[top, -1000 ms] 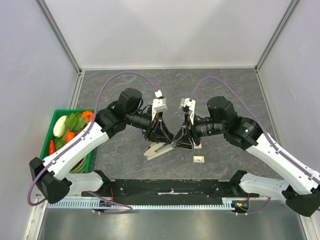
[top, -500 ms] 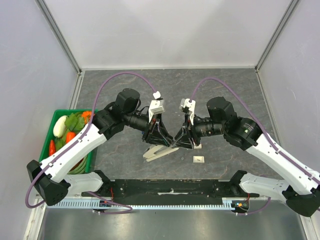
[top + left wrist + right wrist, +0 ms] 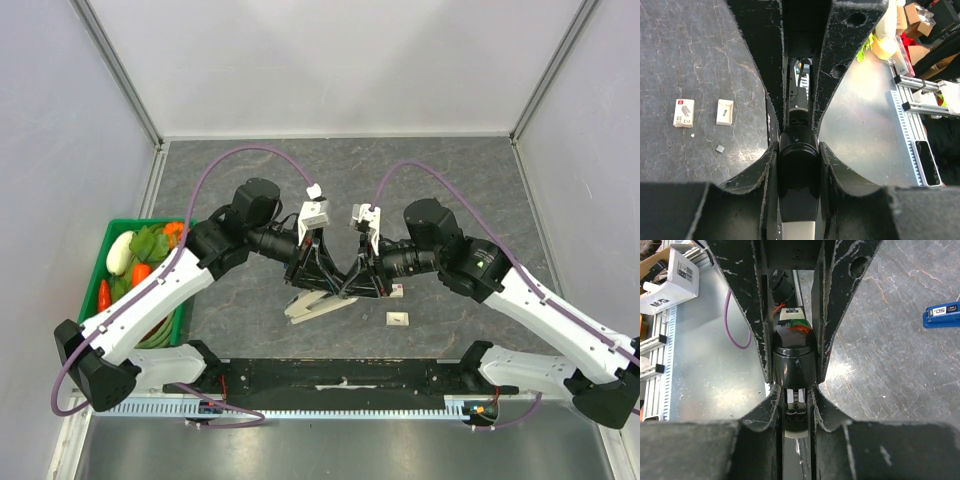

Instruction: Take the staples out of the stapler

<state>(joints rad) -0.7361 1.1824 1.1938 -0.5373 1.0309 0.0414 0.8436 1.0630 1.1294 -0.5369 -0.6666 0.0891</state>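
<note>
The stapler (image 3: 318, 304) hangs high over the grey table between my two grippers, its pale underside tilted toward the near edge. My left gripper (image 3: 322, 282) is shut on its black end cap (image 3: 798, 170), with a finger pressed to each side. My right gripper (image 3: 352, 284) faces it from the other side, and its fingers (image 3: 771, 395) close around the stapler's slim metal part (image 3: 796, 399) just behind the black cap (image 3: 794, 365). The staples are hidden from me in every view.
A green basket (image 3: 112, 228) of vegetables stands at the left edge. Two small white boxes (image 3: 397, 319) (image 3: 398, 291) lie on the table under the right arm. The left wrist view also shows a grey chip (image 3: 720, 148). A blue labelled object (image 3: 942, 315) lies further back.
My right gripper has slid left toward the left one and its jaws have narrowed onto the stapler. The left arm and the stapler shifted slightly down and left.
</note>
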